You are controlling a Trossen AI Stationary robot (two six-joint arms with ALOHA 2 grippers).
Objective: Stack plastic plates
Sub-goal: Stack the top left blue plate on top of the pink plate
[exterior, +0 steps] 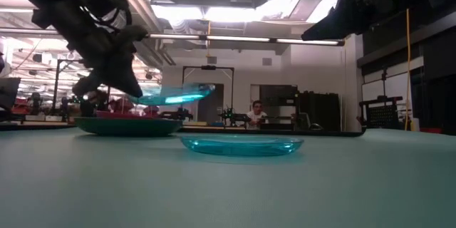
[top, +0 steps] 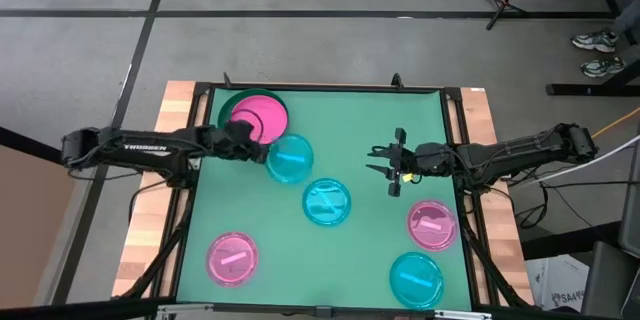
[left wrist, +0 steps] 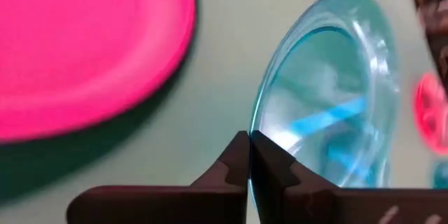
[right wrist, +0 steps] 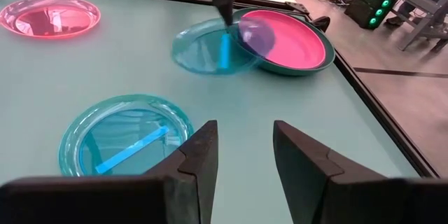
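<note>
My left gripper (top: pixel 250 144) is shut on a small translucent cyan plate (top: pixel 290 158), held in the air next to the stack. The stack is a solid pink plate (top: pixel 262 116) lying in the large dark green plate (top: pixel 228 110) at the far left of the table. Another cyan plate (top: pixel 327 202) lies flat mid-table. My right gripper (top: pixel 392 166) hovers open over the table's right half, touching nothing. No dark grey plate shows. My left gripper pinches the cyan plate's rim (left wrist: pixel 253 155) between its two fingertips (left wrist: pixel 234 155), at the edge nearest the stack. It comes slanting down from the table's left. The plate (exterior: pixel 174 94) is lifted clear and tilted, sticking out sideways from the fingers above the green plate's edge (exterior: pixel 128 125).
Two translucent pink plates (top: pixel 232 259) (top: pixel 432 224) and one more cyan plate (top: pixel 416 278) lie flat near the table's near edge. A raised black frame (top: pixel 455 150) borders the green mat. In the low view a person (exterior: pixel 255 112) sits far behind the table.
</note>
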